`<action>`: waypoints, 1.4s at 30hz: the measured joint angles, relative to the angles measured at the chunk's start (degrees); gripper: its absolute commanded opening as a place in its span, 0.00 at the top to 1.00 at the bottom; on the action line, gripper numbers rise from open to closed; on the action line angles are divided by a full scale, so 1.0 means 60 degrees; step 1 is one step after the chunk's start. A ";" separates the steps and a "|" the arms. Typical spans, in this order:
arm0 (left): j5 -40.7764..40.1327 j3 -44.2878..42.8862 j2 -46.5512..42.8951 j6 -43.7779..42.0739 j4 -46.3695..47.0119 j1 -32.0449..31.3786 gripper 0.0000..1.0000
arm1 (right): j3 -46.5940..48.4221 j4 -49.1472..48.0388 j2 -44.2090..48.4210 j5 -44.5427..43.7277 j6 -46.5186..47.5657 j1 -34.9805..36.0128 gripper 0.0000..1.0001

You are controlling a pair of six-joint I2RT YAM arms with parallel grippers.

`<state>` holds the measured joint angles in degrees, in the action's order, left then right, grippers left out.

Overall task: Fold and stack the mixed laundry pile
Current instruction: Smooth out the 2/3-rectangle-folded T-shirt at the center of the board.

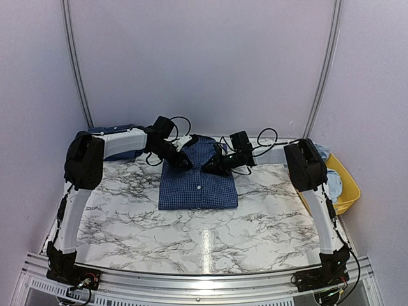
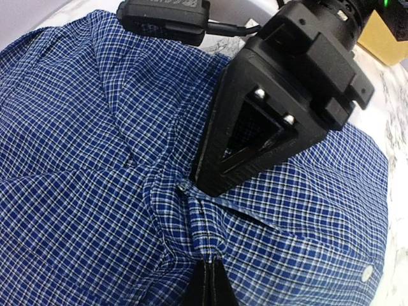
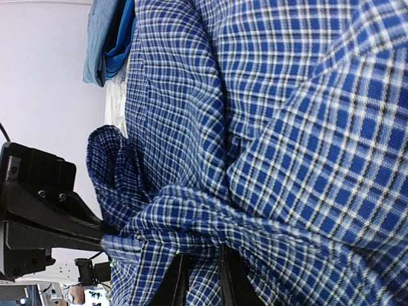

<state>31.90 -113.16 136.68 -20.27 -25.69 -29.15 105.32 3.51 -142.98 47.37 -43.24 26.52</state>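
While left gripper (image 2: 208, 266) and right gripper (image 3: 201, 258) pinch its middle, checked shirt (image 1: 197, 185) lies near-to-far.

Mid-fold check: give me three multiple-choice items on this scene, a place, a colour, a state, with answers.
1. Where is the yellow tub? A) at the table right edge B) far-left corner C) at the near edge
2. The middle shirt is? A) red striped B) navy small check C) plain green
3. The left fingers are? A) wide open B) shut on shirt fabric C) holding the tub
Answers: 1A, the top view shows it on the right; 2B, checks show in every view; 3B, cloth is pinched at their tips.
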 measured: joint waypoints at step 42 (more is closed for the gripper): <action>0.0368 0.5705 -0.4707 0.8174 0.4911 -0.0047 0.01 | -0.2583 0.0168 0.3366 0.1789 0.1453 0.0812 0.50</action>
<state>34.11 -78.94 108.44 28.77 3.77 -29.43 89.82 4.51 -122.78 58.11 -34.52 31.40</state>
